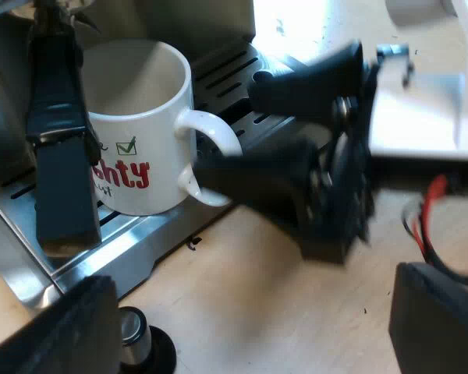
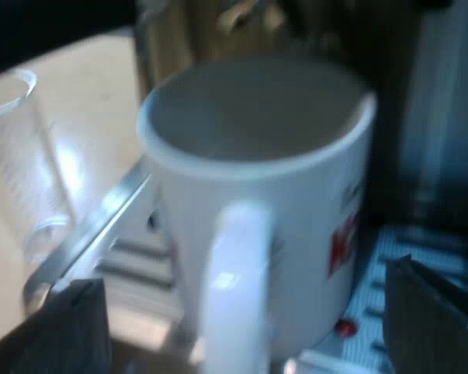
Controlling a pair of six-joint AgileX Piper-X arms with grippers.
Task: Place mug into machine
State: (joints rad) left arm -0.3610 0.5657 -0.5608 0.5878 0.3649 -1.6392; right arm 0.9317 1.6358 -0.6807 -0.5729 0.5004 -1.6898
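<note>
Found the white ceramic mug (image 1: 140, 148), red lettering and a green tick on its side, standing upright on the slotted steel drip tray (image 1: 152, 238) of the grey espresso machine (image 1: 218, 19), its white loop handle turned out toward the pale wooden table (image 1: 249, 296). Looked placed already, base flat on the grate as far as could be judged. Caught the right gripper (image 2: 242, 315) right at that handle, black jaws spread open, one on either side of the loop, gripping nothing; could not tell of any contact with it. Picked out a dark bluish bar (image 1: 58, 171) hanging just beside the mug, opposite the handle, possibly the holder's handle, though no telling for sure. Noted a clear measuring glass (image 2: 19, 171) on the table just beside the tray's edge. Spotted the left gripper (image 1: 253, 327) well back over the table, jaws wide apart and empty, with a small tamper (image 1: 136, 339), metal with a black round end, below them near the tray's front.

Judged the danger to lie in the exit. Risked hooking the loop with a jaw on any sideways or slanted pull, dragging or spinning the mug across the grate, perhaps off the tray's lip or into the dark bar. Risked, too, clipping the measuring glass so close by with a swing of the arm. Called for a straight retreat along the handle's line, jaws wide.
</note>
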